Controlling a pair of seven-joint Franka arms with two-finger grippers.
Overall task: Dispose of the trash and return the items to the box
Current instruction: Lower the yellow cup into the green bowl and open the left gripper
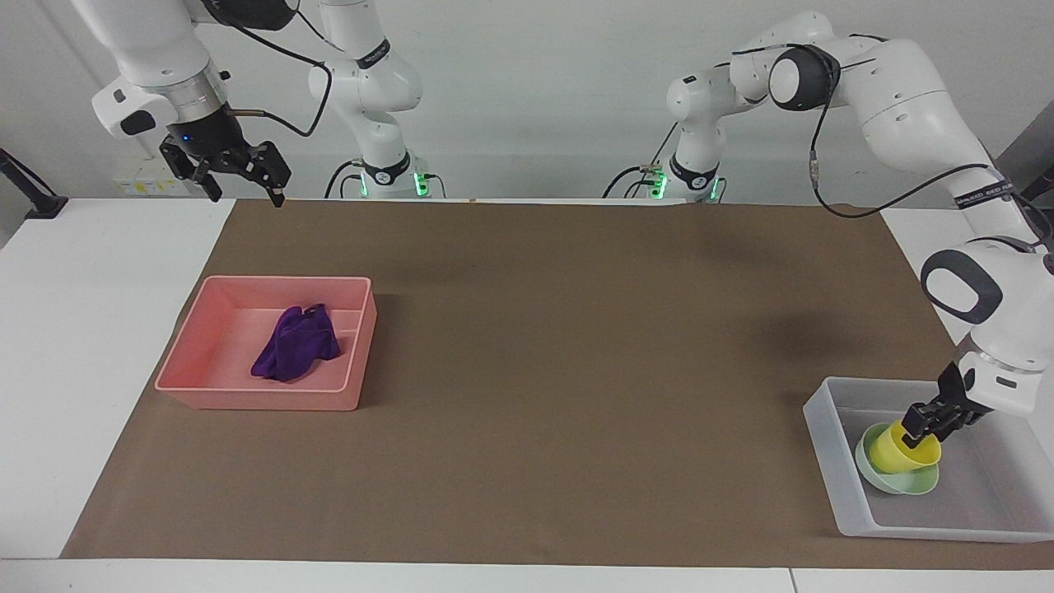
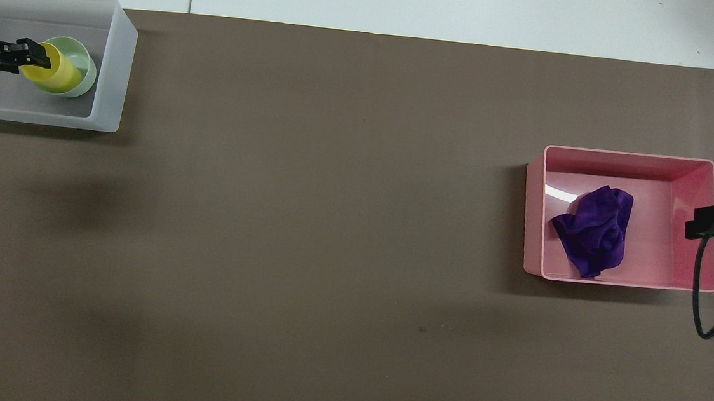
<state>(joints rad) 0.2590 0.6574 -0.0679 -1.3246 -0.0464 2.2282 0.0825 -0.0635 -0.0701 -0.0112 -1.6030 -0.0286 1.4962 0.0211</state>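
Left pincer [image 1: 921, 427] opened to release the yellow cup's rim, nesting it in the mint bowl [image 1: 881, 483] inside the translucent tray [image 1: 832, 461]; right pincer [image 1: 239, 173] waited open.

White jointed arms [image 1: 906, 107], black pincers, black cables, green base lights
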